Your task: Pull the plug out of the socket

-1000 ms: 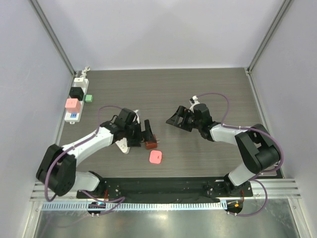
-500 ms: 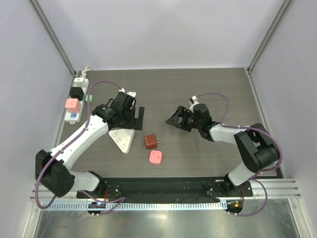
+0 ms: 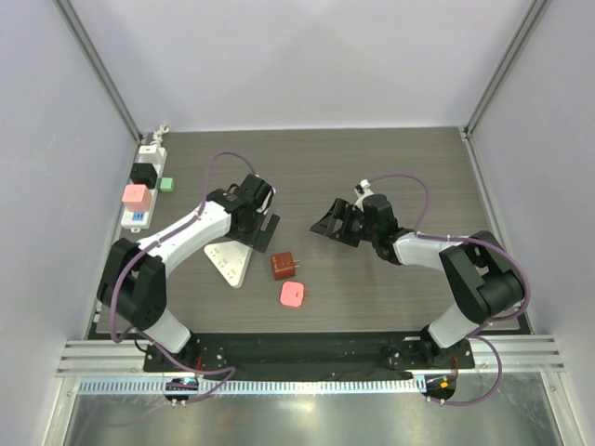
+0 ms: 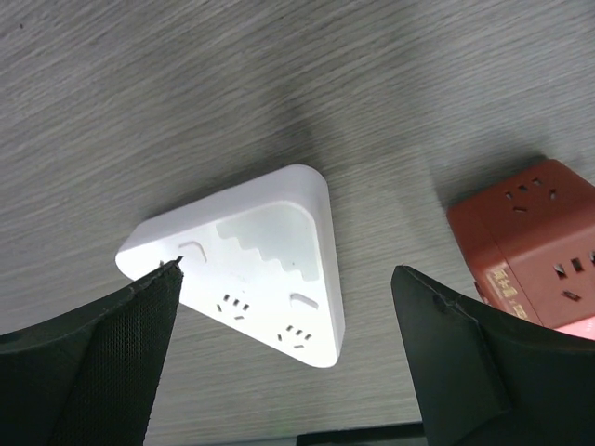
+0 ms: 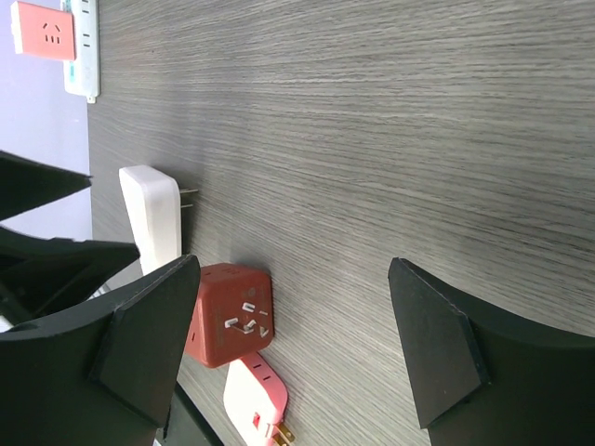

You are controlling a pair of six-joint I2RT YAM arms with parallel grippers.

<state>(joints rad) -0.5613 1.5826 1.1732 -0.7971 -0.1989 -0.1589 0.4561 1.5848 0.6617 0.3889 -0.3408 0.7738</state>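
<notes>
Socket (image 3: 145,186) lies along the far-left edge of the table (image 3: 390,167), with a black plug (image 3: 142,174) and a pink plug (image 3: 137,197) still seated in it and a small green piece (image 3: 166,184) just beside it. My left claw (image 3: 257,226) hangs wide and empty over a white triangular adapter (image 3: 230,261). A red-brown cube adapter (image 3: 284,266) and a loose pink plug (image 3: 292,295) lie free mid-table; I judge these already off, the two in the socket left to pull. My right claw (image 3: 337,223), also wide and holding nothing, hovers right of centre, well apart from the socket.
</notes>
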